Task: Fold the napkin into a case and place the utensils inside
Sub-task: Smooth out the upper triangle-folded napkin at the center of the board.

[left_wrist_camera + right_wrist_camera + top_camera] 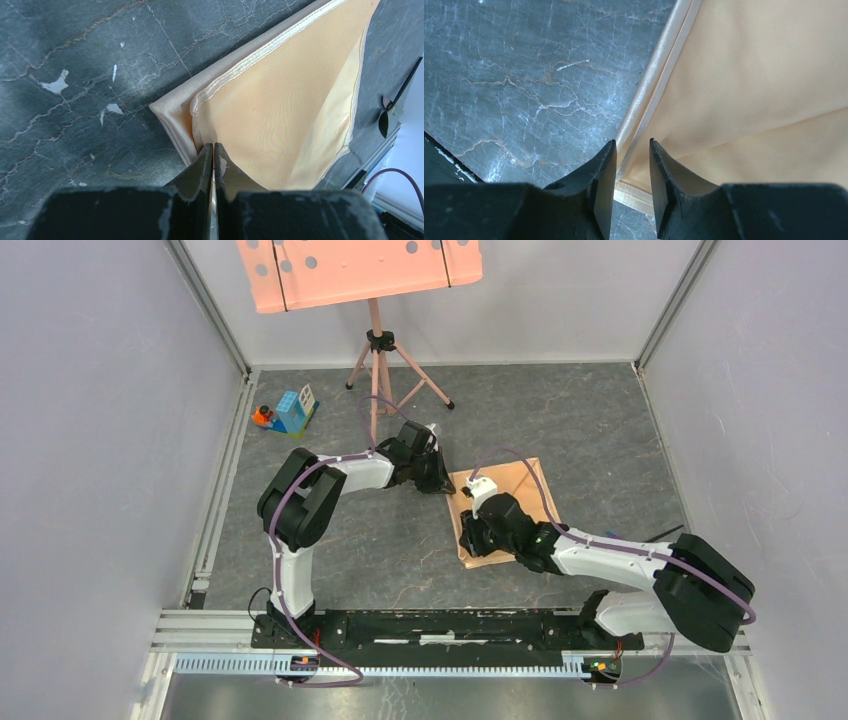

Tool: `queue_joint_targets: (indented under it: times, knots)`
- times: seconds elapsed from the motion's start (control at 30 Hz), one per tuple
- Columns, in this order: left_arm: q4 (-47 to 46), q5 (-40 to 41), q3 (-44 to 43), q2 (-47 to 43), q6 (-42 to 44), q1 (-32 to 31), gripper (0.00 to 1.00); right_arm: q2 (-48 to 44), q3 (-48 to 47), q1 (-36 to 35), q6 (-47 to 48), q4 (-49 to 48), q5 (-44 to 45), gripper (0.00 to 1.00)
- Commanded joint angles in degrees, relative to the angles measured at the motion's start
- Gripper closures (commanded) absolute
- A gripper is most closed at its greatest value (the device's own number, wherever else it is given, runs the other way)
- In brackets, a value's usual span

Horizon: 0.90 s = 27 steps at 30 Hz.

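Note:
The napkin (512, 483) lies folded on the dark floor mat, a peach-orange satin oblong with a diagonal upper flap (280, 110). My left gripper (443, 483) is at its far left corner. In the left wrist view its jaws (214, 146) are shut on the hemmed edge of the top layer. My right gripper (468, 540) is at the near left corner. Its jaws (632, 142) are open and straddle the napkin's edge (749, 75) without gripping it. A black spoon (387, 117) lies beyond the napkin's right side, and a slim black utensil (665, 533) shows by the right arm.
A salmon-pink music-stand tray (360, 270) on a tripod (378, 370) stands at the back. A small toy block house (292, 412) sits at the back left. Grey walls enclose both sides, and a metal rail (450, 625) runs along the near edge.

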<state>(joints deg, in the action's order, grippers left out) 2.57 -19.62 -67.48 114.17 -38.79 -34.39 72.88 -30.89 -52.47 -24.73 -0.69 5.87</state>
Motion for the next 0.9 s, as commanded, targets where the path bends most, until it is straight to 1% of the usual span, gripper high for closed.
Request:
queue_joint_targets:
  times: [0.0,0.17,0.23,0.33,0.43,0.5,0.63,0.73,0.77,0.87]
  knots:
    - [1.1,0.9,1.2,-1.7,0.0,0.3,0.91,1.7,2.6,1.1,-2.3,-8.9,-7.2,0.65]
    - [0.9,1.0,1.5,-1.5,-0.1,0.3,0.91,3.4,4.6,1.1,-2.4,-10.9,-9.8,0.78]
    - [0.9,0.9,1.5,-1.6,-0.2,0.3,0.91,3.2,5.1,1.0,-1.8,-10.3,-9.2,0.8]
    - [0.9,0.9,1.4,-1.8,-0.2,0.4,0.92,2.3,3.4,0.2,0.9,-5.3,-5.0,0.8]
    - [1.0,0.9,1.4,-2.0,-0.2,0.4,0.92,1.8,-0.2,-1.7,3.6,0.2,-1.1,0.76]
    - [1.1,1.0,1.4,-2.0,-0.1,0.3,0.92,1.2,-2.1,-2.3,4.2,2.5,-0.6,0.7]
    - [1.1,1.0,1.6,-2.0,-0.2,0.4,0.92,0.6,-4.4,-2.6,4.5,2.9,-0.7,0.6]
    - [1.2,1.0,1.4,-1.9,-0.2,0.3,0.92,2.9,-5.1,-3.1,5.3,2.1,-0.5,0.54]
    - [1.2,1.0,1.3,-1.9,-0.2,0.4,0.92,3.9,-5.7,-3.7,5.9,2.5,0.2,0.52]
    - [1.4,1.0,1.1,-1.8,-0.1,0.3,0.92,6.2,-8.1,-6.8,7.6,5.1,6.0,0.5]
